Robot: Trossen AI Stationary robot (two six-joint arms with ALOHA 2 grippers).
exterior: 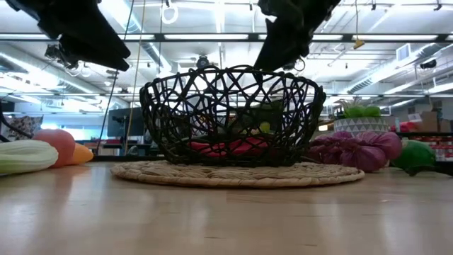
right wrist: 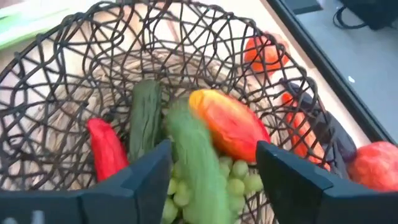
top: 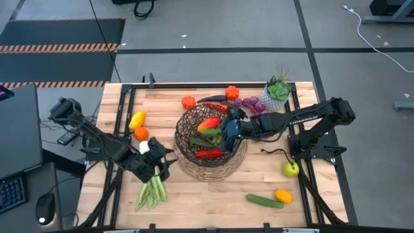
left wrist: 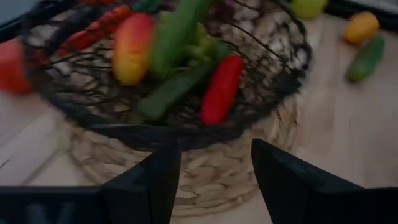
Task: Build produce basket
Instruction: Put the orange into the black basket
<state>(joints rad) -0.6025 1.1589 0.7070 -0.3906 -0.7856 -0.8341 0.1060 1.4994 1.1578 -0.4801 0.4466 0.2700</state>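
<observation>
The dark wire basket (top: 194, 154) stands mid-table on its tan wicker base. It holds an orange-red pepper (right wrist: 231, 123), a red pepper (right wrist: 106, 148), green grapes (right wrist: 239, 177) and two cucumbers (right wrist: 144, 115). My right gripper (top: 228, 129) is open above the basket's middle, with a green cucumber (right wrist: 196, 165) slanting between its fingers. My left gripper (top: 163, 160) is open and empty at the basket's near-left side, above the table. The leek (top: 150, 191) lies on the table under my left arm. My right gripper's open fingers stand on either side of the green cucumber's upper part (right wrist: 186, 134), coming from the table's right and slanting down. Whether they touch it, I cannot tell. The cucumber's lower end rests among the green grapes in the basket.
A yellow pepper (top: 136, 120) and an orange (top: 141, 134) lie left of the basket. Behind it lie an orange (top: 188, 102), a red pepper (top: 231, 92), purple onions (top: 249, 103) and a potted plant (top: 277, 92). An apple (top: 290, 169), a cucumber (top: 264, 201) and an orange piece (top: 283, 195) lie near right.
</observation>
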